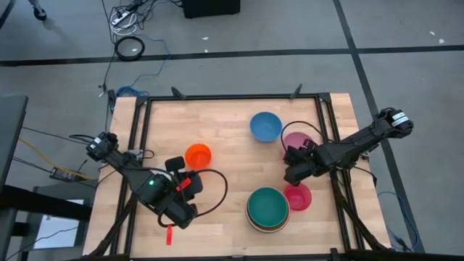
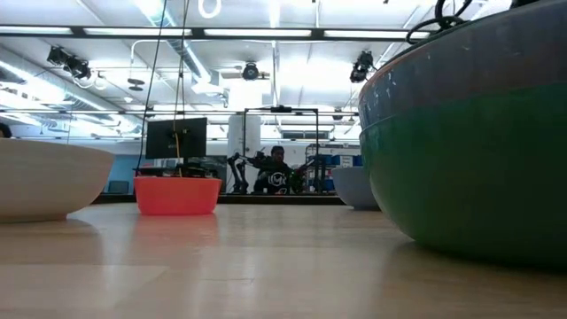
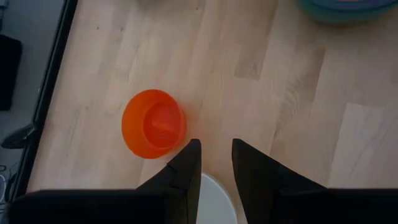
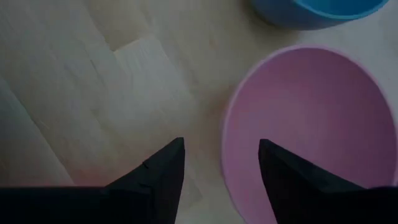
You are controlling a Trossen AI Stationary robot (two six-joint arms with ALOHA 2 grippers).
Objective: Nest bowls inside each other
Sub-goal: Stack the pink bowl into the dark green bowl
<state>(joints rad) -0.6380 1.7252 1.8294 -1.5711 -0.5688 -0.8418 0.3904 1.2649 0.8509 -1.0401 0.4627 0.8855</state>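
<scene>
My right gripper [image 4: 221, 165] hangs over the pink bowl [image 1: 298, 140] with its fingers spread about halfway and holding nothing; one finger stands over bare wood just outside the near rim, the other over the bowl's inside. My left gripper [image 3: 216, 163] is partly open and also empty, above a white bowl [image 3: 214, 198] that shows between its fingers, with the small orange bowl [image 1: 197, 155] near it. A blue bowl [image 1: 265, 125] sits just beside the pink one; a small red bowl [image 1: 297, 196] lies nearer the front, touching or almost touching the teal stack [image 1: 267, 209]. Risk, as I judge it: if I descend off-line, the outer finger lands on the rim instead of straddling it, and the light plastic tips or slides into the blue bowl. A thin-wall pinch may also let the bowl swing when lifted. I cannot tell how high the right fingers stand above the rim.
</scene>
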